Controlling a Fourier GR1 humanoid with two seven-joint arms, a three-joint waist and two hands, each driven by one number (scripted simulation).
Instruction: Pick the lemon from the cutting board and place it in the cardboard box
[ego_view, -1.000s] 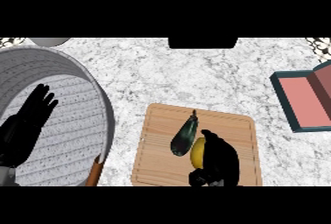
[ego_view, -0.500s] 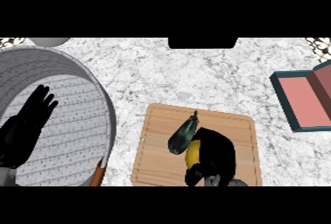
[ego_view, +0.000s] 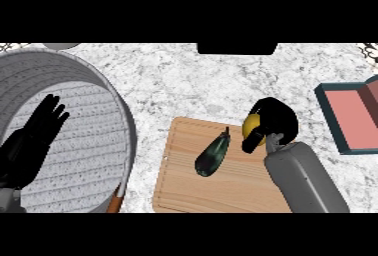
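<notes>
Right hand (ego_view: 275, 120): your fingers are curled round the lemon (ego_view: 252, 129), above the cutting board (ego_view: 184, 185).
Left hand (ego_view: 33, 140): fingers straight, holding nothing.
Writing: none readable.

Right hand (ego_view: 275, 120) curled round lemon (ego_view: 252, 130) above cutting board (ego_view: 184, 185)

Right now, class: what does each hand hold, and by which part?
The right hand curls round the lemon, covering its right side. The left hand holds nothing.

Lemon (ego_view: 252, 131) mostly hidden under right robot hand (ego_view: 275, 122); box (ego_view: 353, 120) cut off at right edge.
</notes>
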